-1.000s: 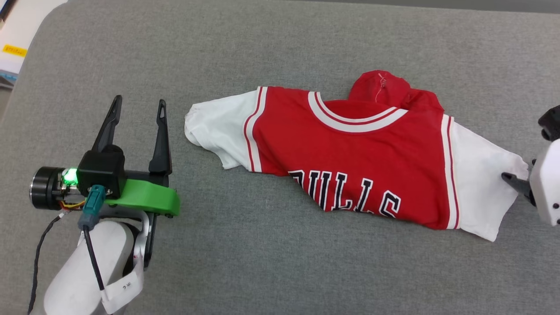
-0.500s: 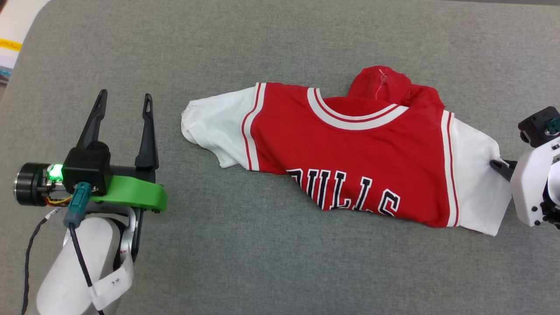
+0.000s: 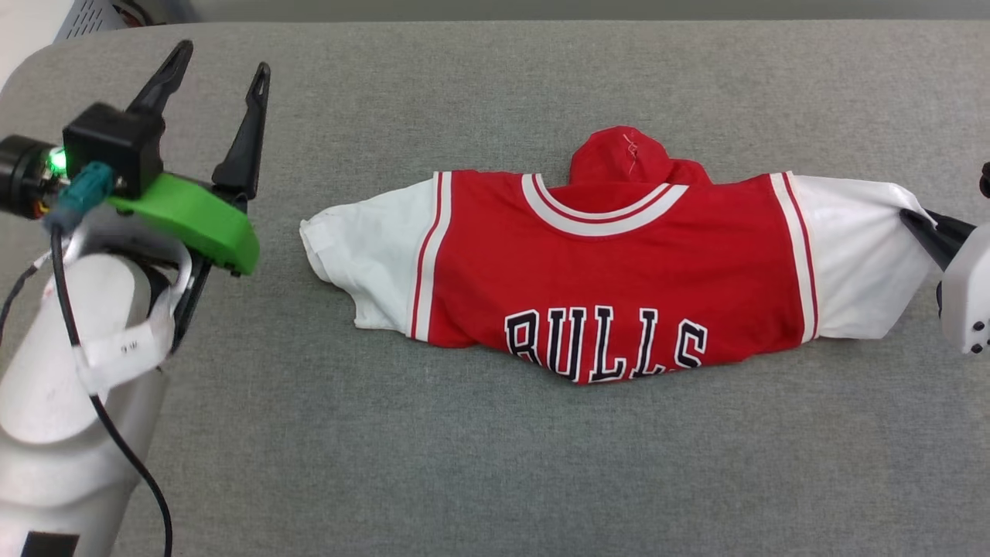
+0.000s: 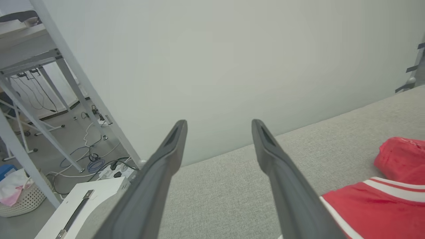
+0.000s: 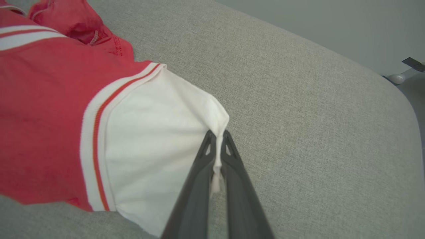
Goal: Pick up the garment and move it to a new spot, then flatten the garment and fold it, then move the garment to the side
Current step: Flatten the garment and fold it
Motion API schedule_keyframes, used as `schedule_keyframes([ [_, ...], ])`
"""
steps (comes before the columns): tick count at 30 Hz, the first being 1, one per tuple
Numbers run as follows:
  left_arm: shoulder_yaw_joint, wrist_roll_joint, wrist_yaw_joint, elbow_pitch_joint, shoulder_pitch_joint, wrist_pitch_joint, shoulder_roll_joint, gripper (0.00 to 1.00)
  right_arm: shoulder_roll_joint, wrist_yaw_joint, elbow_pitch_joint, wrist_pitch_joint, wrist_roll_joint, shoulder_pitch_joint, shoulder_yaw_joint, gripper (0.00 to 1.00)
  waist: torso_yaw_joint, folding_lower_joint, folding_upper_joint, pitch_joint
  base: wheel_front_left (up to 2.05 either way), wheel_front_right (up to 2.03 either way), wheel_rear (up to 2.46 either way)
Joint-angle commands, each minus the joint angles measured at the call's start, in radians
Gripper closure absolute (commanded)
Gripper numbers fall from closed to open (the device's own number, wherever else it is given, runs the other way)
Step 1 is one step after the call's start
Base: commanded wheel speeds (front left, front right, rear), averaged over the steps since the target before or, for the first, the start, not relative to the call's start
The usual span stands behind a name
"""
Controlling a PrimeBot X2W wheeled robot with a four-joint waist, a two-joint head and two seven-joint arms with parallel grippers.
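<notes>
The garment, a red T-shirt with white short sleeves and black "BULLS" lettering, lies front up on the grey padded table, its lower half tucked under. My right gripper is at the right edge, shut on the white sleeve's outer edge. The right wrist view shows the sleeve cloth pinched between the closed fingers of the right gripper. My left gripper stands open and raised at the far left, apart from the other sleeve. In the left wrist view the left gripper holds nothing, with the garment at lower right.
The table's far edge runs along the top, with a pale wall behind. Off the table's left corner stand metal frame legs, floor cables, a white box and a basket.
The right gripper closed on the white sleeve and the garment lies straighter. The left arm rose toward the table's far left. The head camera has also shifted.
</notes>
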Motion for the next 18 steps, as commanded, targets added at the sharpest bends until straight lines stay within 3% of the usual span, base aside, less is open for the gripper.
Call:
schedule_keyframes([
  [1, -0.015, -0.019, -0.020, 0.017, -0.047, 0.039, 0.009, 0.00, 0.003, -0.001, -0.008, -0.010, -0.011, 0.000, -0.005, 1.00, -0.010, 0.0000, 0.0000, 0.007, 0.00, 0.00, 0.00],
  [5, -0.082, -0.110, -0.055, 0.075, -0.151, 0.245, 0.031, 0.00, 0.016, -0.001, -0.026, -0.018, -0.020, 0.003, -0.010, 1.00, -0.026, 0.0000, 0.0000, 0.027, 0.00, 0.00, 0.00],
  [12, -0.255, -0.346, -0.061, 0.127, -0.273, 0.657, 0.109, 0.00, 0.035, -0.001, -0.044, -0.022, -0.032, -0.007, -0.012, 1.00, -0.052, 0.0000, 0.0000, 0.068, 0.00, 0.00, 0.00],
  [18, -0.359, -0.468, -0.061, 0.182, -0.320, 0.856, 0.162, 0.00, 0.048, -0.001, -0.053, -0.022, -0.035, -0.027, -0.003, 1.00, -0.074, 0.0000, 0.0000, 0.102, 0.00, 0.00, 0.00],
])
